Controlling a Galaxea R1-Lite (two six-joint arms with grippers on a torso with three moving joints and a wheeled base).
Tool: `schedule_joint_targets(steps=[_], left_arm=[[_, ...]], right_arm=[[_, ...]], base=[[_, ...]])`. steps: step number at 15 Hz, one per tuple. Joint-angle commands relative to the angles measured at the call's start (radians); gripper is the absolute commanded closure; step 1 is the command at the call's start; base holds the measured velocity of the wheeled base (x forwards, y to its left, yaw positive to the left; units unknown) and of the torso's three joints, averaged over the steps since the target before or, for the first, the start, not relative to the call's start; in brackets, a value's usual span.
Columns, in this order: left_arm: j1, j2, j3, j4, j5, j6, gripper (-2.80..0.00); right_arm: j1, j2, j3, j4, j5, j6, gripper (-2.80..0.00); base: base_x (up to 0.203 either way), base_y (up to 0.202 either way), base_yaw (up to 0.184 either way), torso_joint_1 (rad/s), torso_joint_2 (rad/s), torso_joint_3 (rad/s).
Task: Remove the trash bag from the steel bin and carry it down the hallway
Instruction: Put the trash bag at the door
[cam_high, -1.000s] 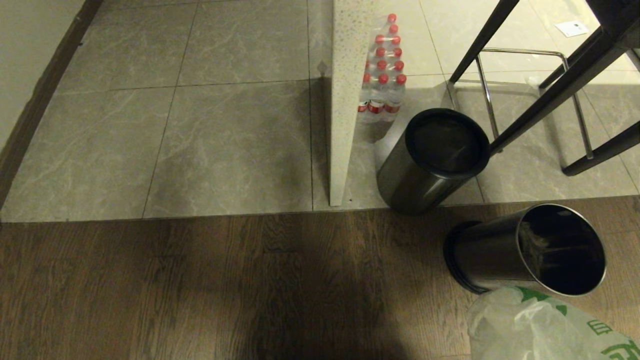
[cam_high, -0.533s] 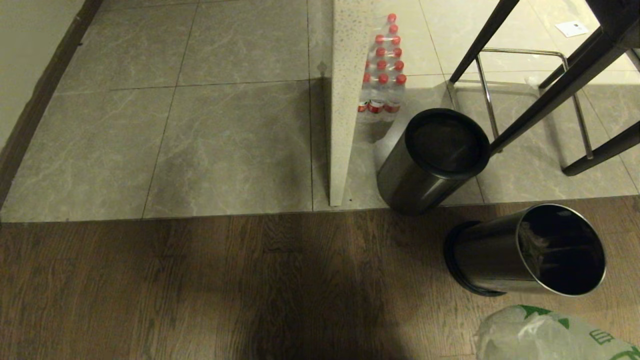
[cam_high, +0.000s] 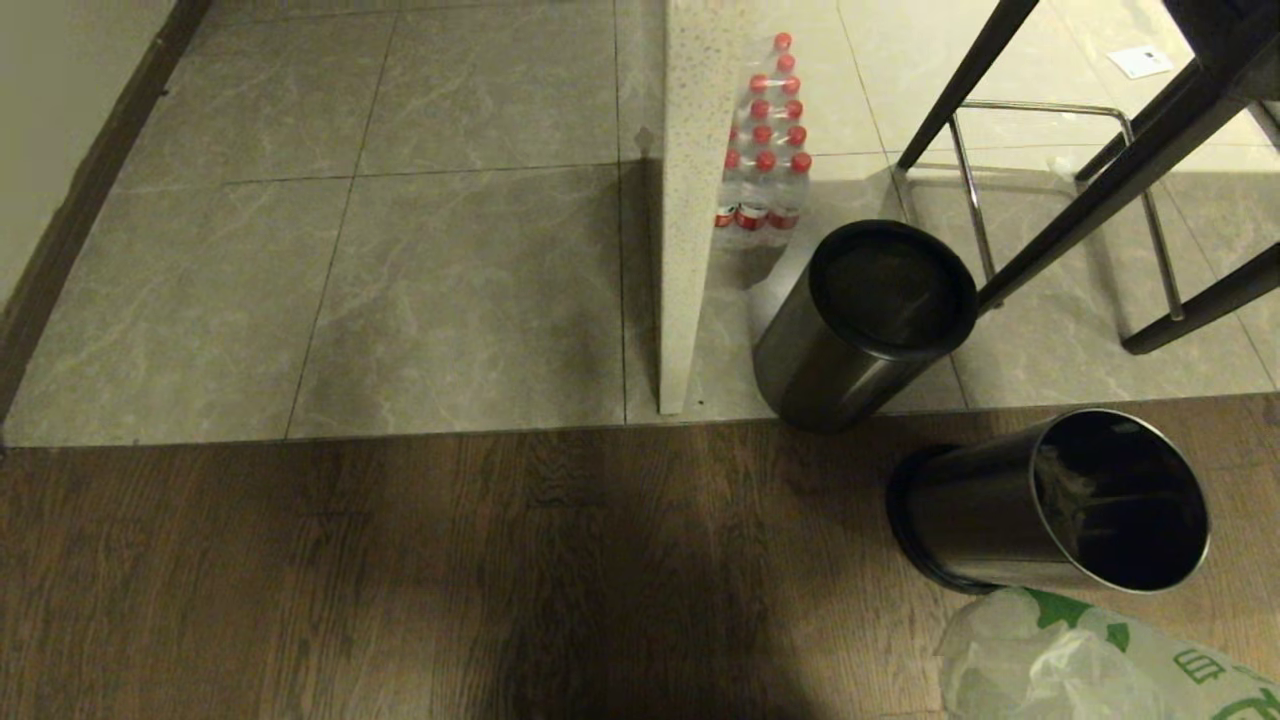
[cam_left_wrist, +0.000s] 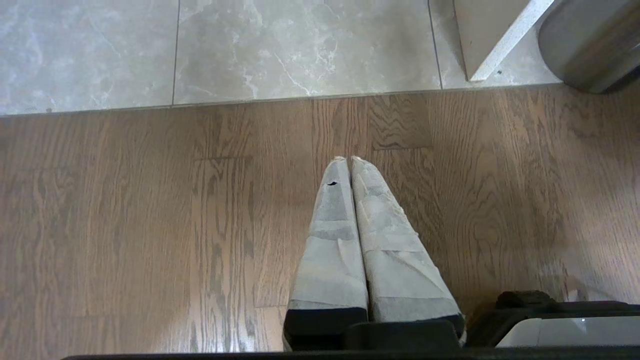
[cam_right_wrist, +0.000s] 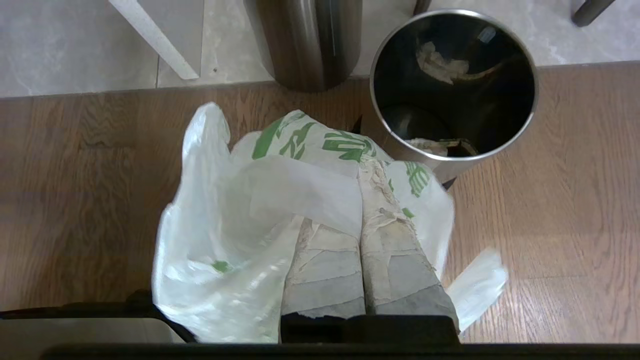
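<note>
The trash bag (cam_high: 1080, 660), thin white plastic with green print, hangs at the bottom right corner of the head view. In the right wrist view my right gripper (cam_right_wrist: 362, 172) is shut on a fold of the trash bag (cam_right_wrist: 240, 210), which drapes over one finger above the wood floor. Just beyond it stands the steel bin (cam_high: 1060, 510), open, with a black ring round its foot; paper scraps lie inside the steel bin (cam_right_wrist: 452, 80). My left gripper (cam_left_wrist: 349, 160) is shut on nothing over bare wood floor. The hallway is out of view.
A second steel bin (cam_high: 865, 320) with a thick black top rim stands on the grey tiles beside a white speckled panel (cam_high: 690, 200). A pack of red-capped water bottles (cam_high: 765, 150) and black stool legs (cam_high: 1100, 190) lie behind. A wall with dark baseboard (cam_high: 70, 200) runs on the left.
The trash bag dipped lower at the bottom right corner, then rose back into view. The whole scene shifted very slightly; the bins have stayed put.
</note>
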Motion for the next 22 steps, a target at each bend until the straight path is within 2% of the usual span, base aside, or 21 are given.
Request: schedule_joint_targets(steps=[1,22], left_arm=[[0.0,-0.001,0.002,0.001,0.001,-0.002,0.0],[0.0,0.0,0.002,-0.001,0.001,-0.008,0.0]], right_arm=[[0.0,-0.001,0.003,-0.001,0.0,0.0,0.0],[0.001,-0.001,0.003,-0.001,0.0,0.0,0.0]], base=[[0.0,0.0,0.0,0.002,0.0,0.134],[0.0,0.0,0.0,0.001,0.0,0.2]])
